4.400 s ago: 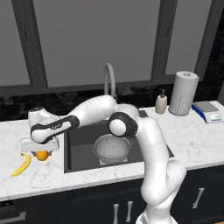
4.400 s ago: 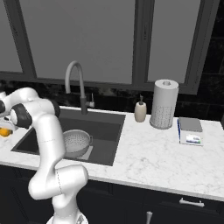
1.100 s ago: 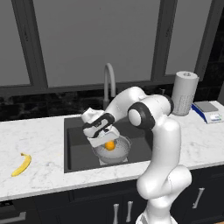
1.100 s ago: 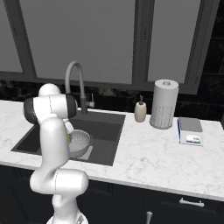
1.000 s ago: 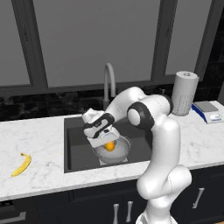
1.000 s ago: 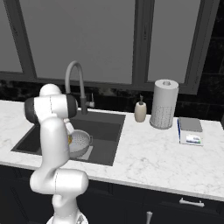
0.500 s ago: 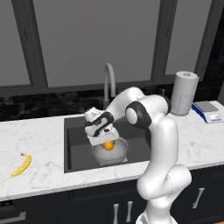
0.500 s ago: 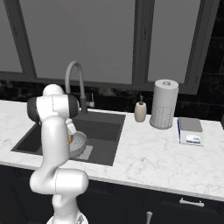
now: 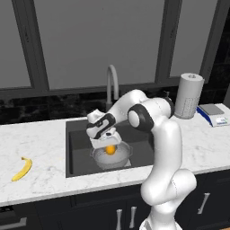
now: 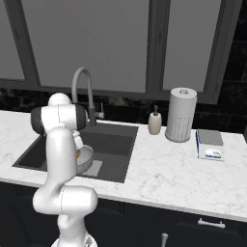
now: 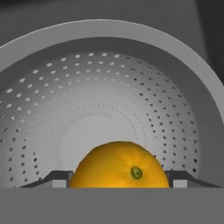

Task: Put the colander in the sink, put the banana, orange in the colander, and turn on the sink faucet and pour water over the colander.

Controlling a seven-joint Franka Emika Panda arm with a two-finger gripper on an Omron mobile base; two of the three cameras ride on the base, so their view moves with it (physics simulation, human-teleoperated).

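Hand view shows you the orange [image 11: 119,165] gripped between the fingers [image 11: 56,179], poised over the colander [image 11: 109,105] bowl so it will drop inside. Your colander sits in the sink [image 9: 81,148]. Your banana [image 9: 22,168] waits on the worktop [image 9: 40,179], well left of the sink.

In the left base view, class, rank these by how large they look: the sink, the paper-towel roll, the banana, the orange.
1. sink
2. paper-towel roll
3. banana
4. orange

The roll stands farther back, so its true size may be understated.
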